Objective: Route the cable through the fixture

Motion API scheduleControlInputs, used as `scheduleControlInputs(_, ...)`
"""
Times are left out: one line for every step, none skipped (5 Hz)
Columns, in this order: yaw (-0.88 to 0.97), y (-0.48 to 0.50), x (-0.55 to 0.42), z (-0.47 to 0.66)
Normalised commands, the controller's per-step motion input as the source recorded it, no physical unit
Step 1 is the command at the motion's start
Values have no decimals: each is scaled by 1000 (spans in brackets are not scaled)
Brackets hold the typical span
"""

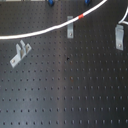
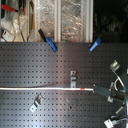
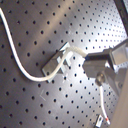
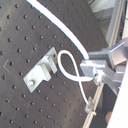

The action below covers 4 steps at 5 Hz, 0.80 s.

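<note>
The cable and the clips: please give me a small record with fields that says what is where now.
cable: white, stretched straight across the board
red band: near the held part
end effector: appears to grip the cable partway along
metal clips: three, near clip, middle clip, far clip
routing: the cable runs beside the middle clip, apparently through none

Gripper (image 2: 101, 90) in second exterior view: dark, narrow finger ends on a black body w/ pale grey/white housing behind; thin white leads loop off the housing. In both wrist views the fingers (image 3: 97, 64) are silver-grey metal, boxy blocks w/ flat faces, round screw/bolt head below, angular bracket edges. Arm itself mostly out of frame; markings too blurred to read.
</note>
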Motion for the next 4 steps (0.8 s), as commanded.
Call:
scheduleControlInputs(0,0,0,14)
scheduleControlInputs(0,42,5,15)
scheduleControlInputs(29,130,-104,-578)
scheduleControlInputs(174,90,-134,-734)
